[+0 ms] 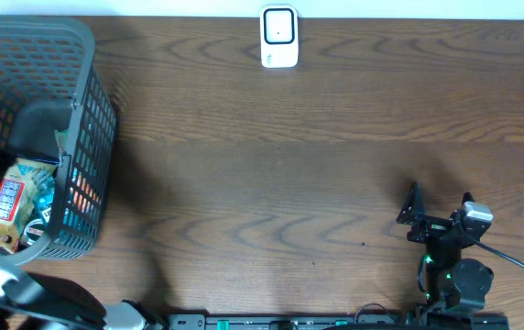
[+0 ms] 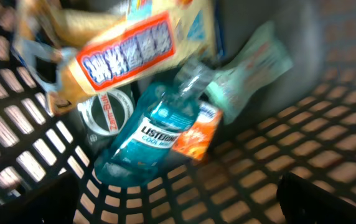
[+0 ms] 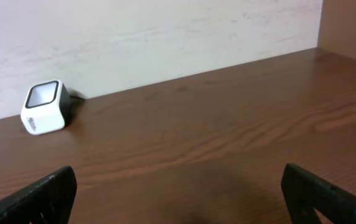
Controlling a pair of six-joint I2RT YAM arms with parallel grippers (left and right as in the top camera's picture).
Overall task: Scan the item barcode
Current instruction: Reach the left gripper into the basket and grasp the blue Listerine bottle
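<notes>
Table (image 1: 289, 183), brown wood grain, filling the overhead view. Basket (image 1: 88, 110), grey plastic mesh, at left end of table, holding every item of the task in one loose pile.

Left gripper (image 2: 178, 208), over the basket interior, camera looking down on the pile; jaws wide apart, nothing between them. Right gripper (image 1: 440, 200) (image 3: 184, 205), low at right near side of table, well apart from basket, facing the far wall; jaws likewise spread, empty.

Snack bag (image 2: 122, 56) (image 1: 10, 197), yellow with red label, topmost in the pile. Bottle (image 2: 156, 134), blue mouthwash, lying tilted below the bag, neck toward the upper right.

Scanner (image 1: 279, 38) (image 3: 43, 107), white box with dark window, at centre of far table edge, against the wall, well apart from basket and both grippers.

Pouch (image 2: 246, 71), pale green and white, just beside bottle neck. Packet (image 2: 196, 134), orange, touching bottle's label side. Zam-Buk balm pack, partly under the bag, just beside bottle.
</notes>
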